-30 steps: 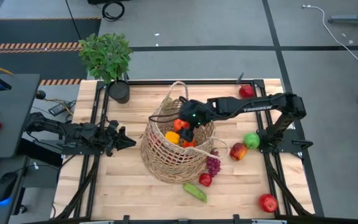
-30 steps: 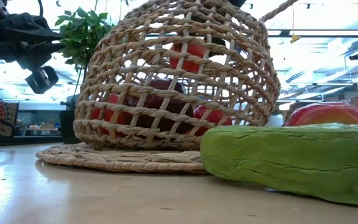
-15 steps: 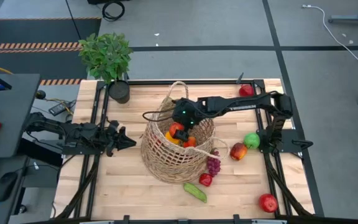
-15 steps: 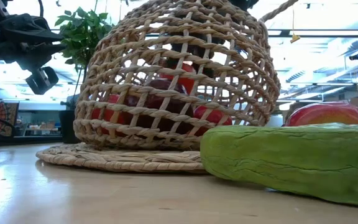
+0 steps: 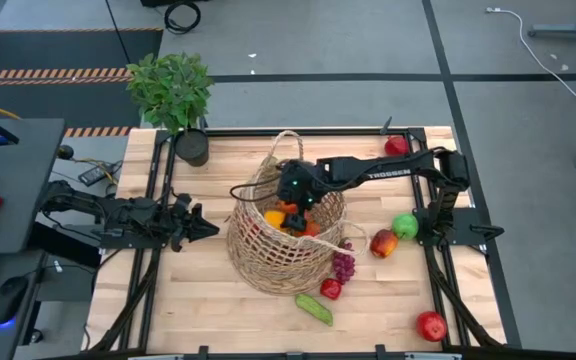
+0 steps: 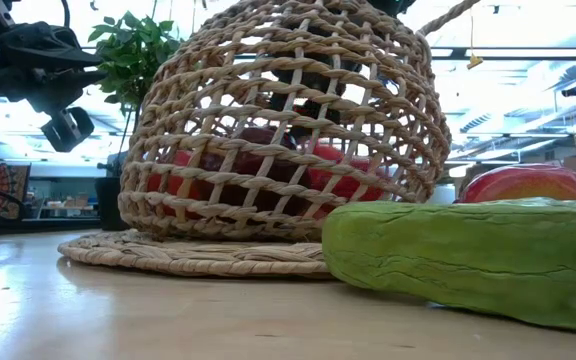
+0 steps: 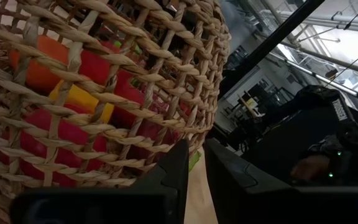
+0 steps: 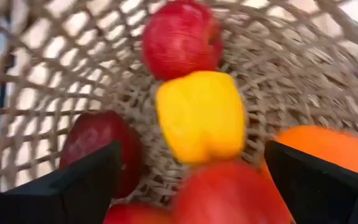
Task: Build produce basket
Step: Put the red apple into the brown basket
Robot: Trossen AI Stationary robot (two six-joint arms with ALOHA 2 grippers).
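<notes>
Since a second ago, lowered deeper into the basket (image 5: 286, 232) — the right gripper (image 5: 296, 196), fingers now spread wide with nothing between them, the red fruit carried earlier no longer in its grasp and lying among the others inside. Seen past the right gripper's fingers (image 8: 86, 177): a yellow pepper (image 8: 201, 115) in the middle of the basket floor, a red apple (image 8: 180, 38) touching it on one side, a darker red apple (image 8: 101, 149) beside it, an orange (image 8: 316, 152) at the edge, and another red piece (image 8: 229, 193) closest to the camera. Standing near the middle of the worktop (image 5: 168, 300), toward its far edge: the basket itself, upright. Still outside on the worktop, toward the right edge: a green apple (image 5: 405, 226), a red-yellow apple (image 5: 382, 243), purple grapes (image 5: 343, 265) touching the basket's side, a small red piece (image 5: 330, 288) just below the grapes, a cucumber (image 5: 314, 308) near the front edge, one red apple (image 5: 430, 326) at the front right corner and another (image 5: 396, 146) at the far right corner. Parked at the left edge, pointing at the basket without touching it: the left gripper (image 5: 196, 226), fingers (image 7: 178, 168) nearly together and empty. At the far left corner: a potted plant (image 5: 173, 95).
</notes>
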